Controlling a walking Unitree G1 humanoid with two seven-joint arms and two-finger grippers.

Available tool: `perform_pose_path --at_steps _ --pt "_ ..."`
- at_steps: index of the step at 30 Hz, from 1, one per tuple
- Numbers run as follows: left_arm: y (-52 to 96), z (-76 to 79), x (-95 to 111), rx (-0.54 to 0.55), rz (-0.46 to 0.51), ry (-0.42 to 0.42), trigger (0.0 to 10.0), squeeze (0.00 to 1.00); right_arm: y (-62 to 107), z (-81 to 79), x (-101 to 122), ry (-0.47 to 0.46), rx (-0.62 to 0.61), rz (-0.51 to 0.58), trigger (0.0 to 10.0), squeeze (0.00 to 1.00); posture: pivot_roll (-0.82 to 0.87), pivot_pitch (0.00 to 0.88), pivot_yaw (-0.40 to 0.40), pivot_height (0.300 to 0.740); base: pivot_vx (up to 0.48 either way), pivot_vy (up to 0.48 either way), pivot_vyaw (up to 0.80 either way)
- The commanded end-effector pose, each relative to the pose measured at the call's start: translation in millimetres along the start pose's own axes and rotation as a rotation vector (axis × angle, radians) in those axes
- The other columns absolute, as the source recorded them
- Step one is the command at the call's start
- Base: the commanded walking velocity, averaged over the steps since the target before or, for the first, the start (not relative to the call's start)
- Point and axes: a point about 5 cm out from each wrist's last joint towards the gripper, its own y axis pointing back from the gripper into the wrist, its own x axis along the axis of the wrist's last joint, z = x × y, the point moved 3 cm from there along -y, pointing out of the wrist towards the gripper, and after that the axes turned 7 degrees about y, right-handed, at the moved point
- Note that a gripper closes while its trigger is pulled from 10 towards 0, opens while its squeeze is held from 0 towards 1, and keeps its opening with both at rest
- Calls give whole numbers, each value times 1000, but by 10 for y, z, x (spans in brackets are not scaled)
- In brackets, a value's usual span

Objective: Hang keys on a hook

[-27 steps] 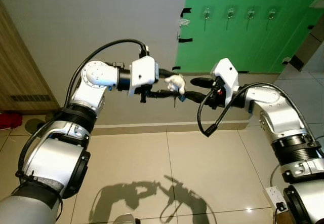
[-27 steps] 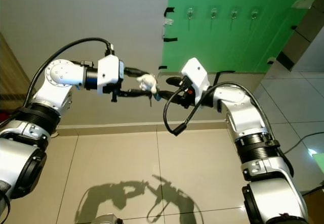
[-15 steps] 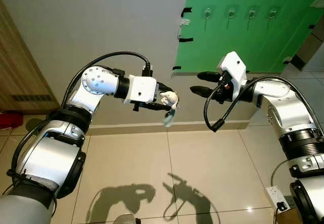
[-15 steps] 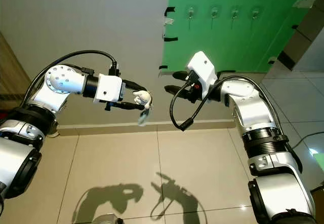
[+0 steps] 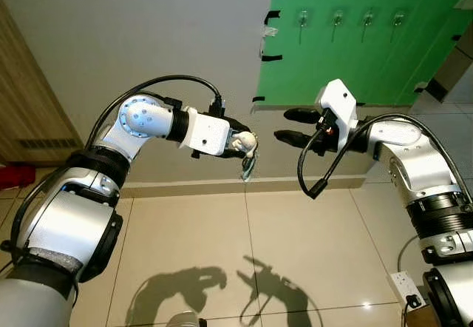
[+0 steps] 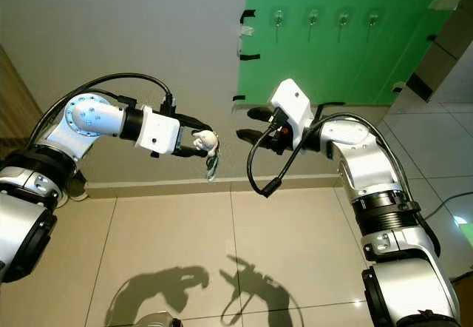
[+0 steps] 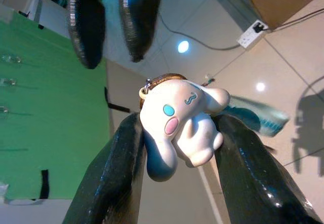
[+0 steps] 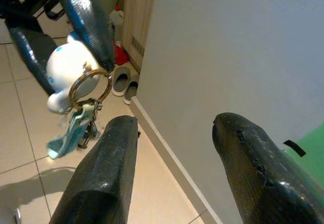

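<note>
The keys hang from a brass ring [image 8: 91,87] joined to a white dog charm [image 5: 244,143] with a teal tag [image 5: 247,168] dangling below. My left gripper [image 7: 177,133] is shut on the charm [image 7: 179,125], held out at chest height in front of the grey wall. My right gripper [image 5: 284,125] stands open a short way to the right, fingers pointing at the keys with nothing between them [image 8: 174,122]. Several metal hooks [image 5: 337,18] sit in a row high on the green board [image 5: 332,61], above and behind the right arm.
A wooden door [image 5: 29,112] stands at the far left with a red item [image 5: 11,173] at its foot. Grey slippers [image 8: 125,82] lie by the baseboard. A white power strip [image 5: 403,286] lies on the tiled floor at lower right.
The two grippers were together around the charm; the right one has opened and drawn back to the right. The left keeps the charm and has dropped slightly, and the keys now dangle.
</note>
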Motion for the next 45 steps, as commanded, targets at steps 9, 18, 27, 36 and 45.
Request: perform_pose_path --at_steps 9,18,27,36,45 --pt "11 -105 -1 43 -26 3 10000 0 -108 -215 85 -8 34 40 10000 0 25 0 34 740 0 0 0" --pt "24 -182 -34 91 -48 58 10000 0 -156 -354 120 -45 2 70 10000 0 20 0 40 740 0 0 0" --pt "10 -196 -37 97 -49 77 10000 0 -241 -384 146 -94 -82 99 10000 0 12 0 52 740 0 0 0" --pt "10 -164 -60 87 -53 88 10000 0 -334 -336 103 -86 -190 85 10000 0 13 0 59 740 0 0 0" --pt "19 -145 -78 82 -59 95 10000 0 -330 -298 3 -44 -224 33 10000 0 14 0 59 740 0 0 0"
